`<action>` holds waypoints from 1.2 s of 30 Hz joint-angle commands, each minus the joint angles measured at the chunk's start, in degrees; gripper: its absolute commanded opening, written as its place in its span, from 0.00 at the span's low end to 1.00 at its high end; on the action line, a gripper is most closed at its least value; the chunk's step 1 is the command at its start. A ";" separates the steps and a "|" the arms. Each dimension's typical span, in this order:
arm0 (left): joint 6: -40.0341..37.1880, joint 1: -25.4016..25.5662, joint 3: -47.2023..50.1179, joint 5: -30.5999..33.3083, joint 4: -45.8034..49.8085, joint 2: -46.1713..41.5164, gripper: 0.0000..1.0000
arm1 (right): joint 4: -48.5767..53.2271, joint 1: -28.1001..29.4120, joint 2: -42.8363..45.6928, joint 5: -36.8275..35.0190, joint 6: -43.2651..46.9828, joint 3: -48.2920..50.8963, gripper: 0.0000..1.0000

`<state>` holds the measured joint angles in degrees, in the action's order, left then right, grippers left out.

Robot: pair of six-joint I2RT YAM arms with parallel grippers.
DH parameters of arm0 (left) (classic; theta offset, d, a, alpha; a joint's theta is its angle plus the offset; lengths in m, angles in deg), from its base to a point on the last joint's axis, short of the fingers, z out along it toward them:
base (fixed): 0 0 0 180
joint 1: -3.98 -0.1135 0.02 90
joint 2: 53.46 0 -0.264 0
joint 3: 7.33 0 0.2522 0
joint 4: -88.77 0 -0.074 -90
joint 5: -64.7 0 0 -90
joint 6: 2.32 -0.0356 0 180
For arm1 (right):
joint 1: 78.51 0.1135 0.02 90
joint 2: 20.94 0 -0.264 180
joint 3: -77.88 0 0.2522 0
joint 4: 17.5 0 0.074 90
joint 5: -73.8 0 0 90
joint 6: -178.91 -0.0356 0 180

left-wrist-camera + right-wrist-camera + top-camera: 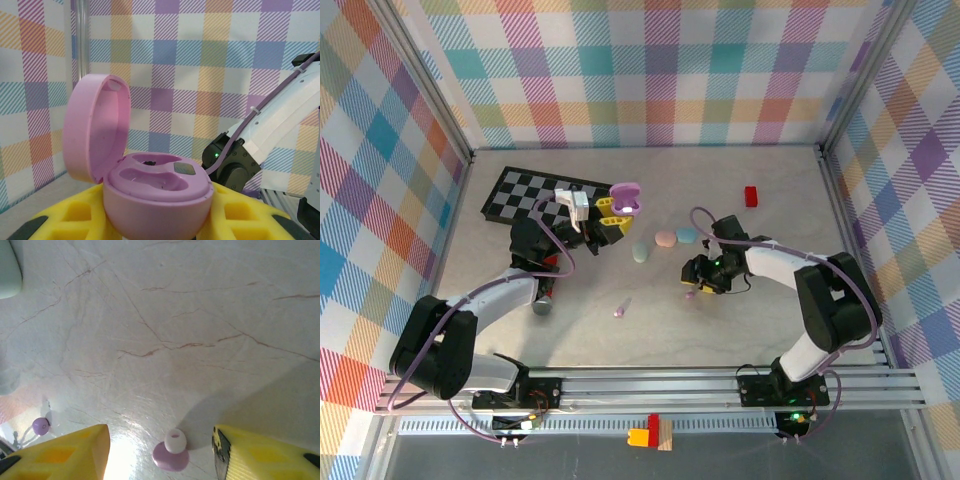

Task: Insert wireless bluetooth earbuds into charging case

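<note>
Right wrist: purple earbud lies between the yellow fingers of the released right end effector.

Legible markings: none.
No lettering, number or brand can be read on the open pink pebble-shaped plastic case, the black-and-white chequered board, or the pastel plaid-patterned walls.

The left wrist view's bottom edge cuts off the base of the open pink charging case and the yellow fingers of the left gripper around it. The right wrist view's top left corner crops a pale green case; from above, a purple earbud is too small to detail.
</note>
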<state>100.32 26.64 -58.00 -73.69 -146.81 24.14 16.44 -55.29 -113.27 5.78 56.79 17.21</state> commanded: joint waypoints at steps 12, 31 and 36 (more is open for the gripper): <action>2.02 -2.08 0.87 -0.75 -3.92 -0.96 0.33 | -1.51 3.10 -1.79 3.51 -0.16 1.63 0.53; 3.43 -3.67 0.62 -1.28 -5.66 -1.06 0.33 | -1.57 7.27 4.99 7.01 -3.47 6.61 0.53; 3.70 -4.01 0.60 -1.46 -5.69 -0.94 0.33 | 1.28 7.35 7.03 5.05 0.16 5.67 0.54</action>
<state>103.34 23.53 -57.95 -73.90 -148.63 23.92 15.39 -48.25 -108.95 11.27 54.78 23.54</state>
